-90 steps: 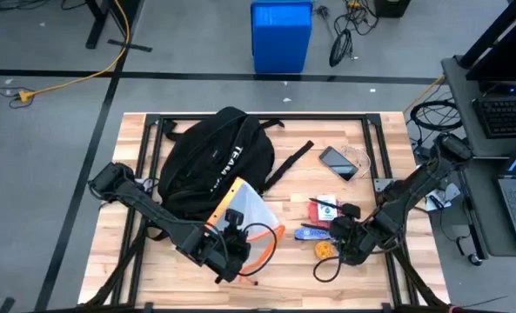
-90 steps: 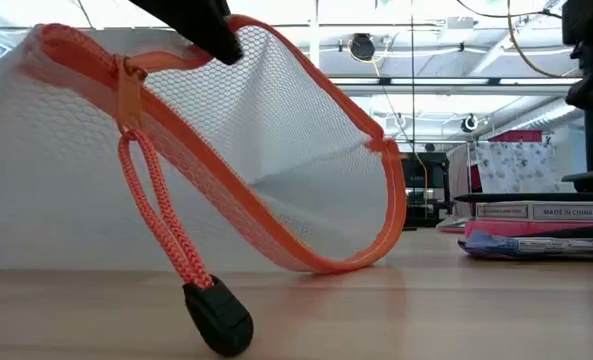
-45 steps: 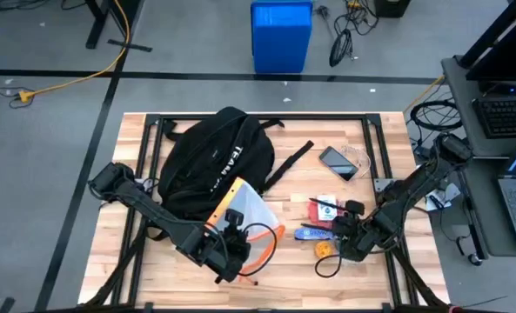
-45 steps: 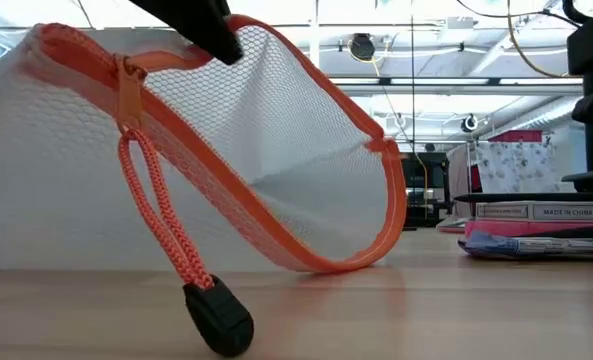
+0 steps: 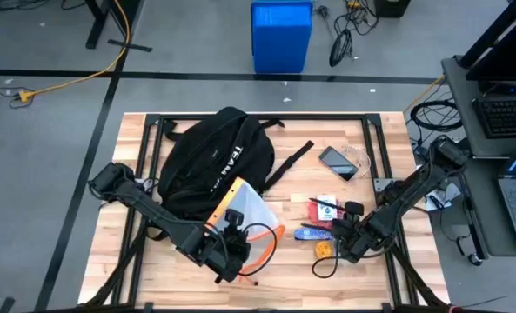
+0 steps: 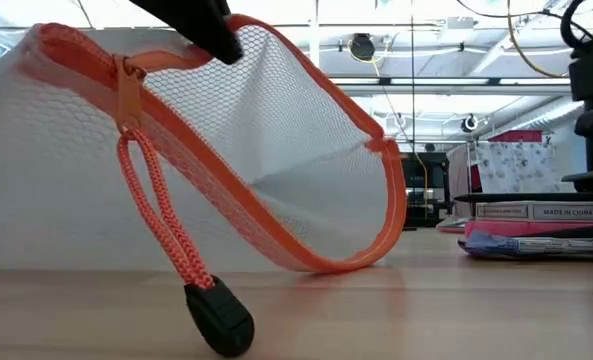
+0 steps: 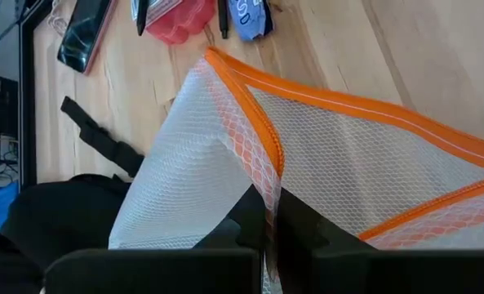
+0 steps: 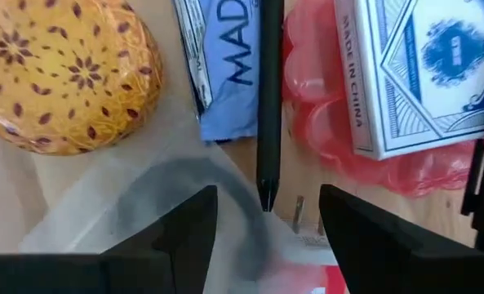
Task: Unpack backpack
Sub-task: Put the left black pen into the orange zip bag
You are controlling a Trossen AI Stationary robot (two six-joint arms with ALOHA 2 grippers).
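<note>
The black backpack [image 5: 212, 161] lies on the table's far left half. A white mesh pouch with orange trim [image 5: 244, 211] sits at its near side, and my left gripper [image 7: 270, 237] is shut on it. The pouch's orange zip cord [image 6: 161, 230] hangs down, its black tab [image 6: 221, 320] on the table. My right gripper [image 8: 266, 237] hovers open over small things at the near right. A black pen's tip [image 8: 266, 184] shows between its fingers, untouched. My left gripper pinches the pouch's orange-trimmed edge [image 7: 268, 175] between its two fingers. One dark finger [image 6: 211, 25] shows on the raised rim in the low view. The pouch stands tilted, its raised side in the hold and its lower curve [image 6: 321, 265] on the table.
Near the right gripper lie a yellow patterned round tin [image 8: 62, 73], a blue packet [image 8: 225, 65], a red pouch [image 8: 323, 114], a card box [image 8: 413, 65] and a black cable loop [image 5: 325, 265]. A phone [image 5: 337, 163] and a loose black strap [image 5: 292, 161] lie farther back.
My right arm has shifted a little above the small things at the near right. My left gripper and the mesh pouch have kept still.
</note>
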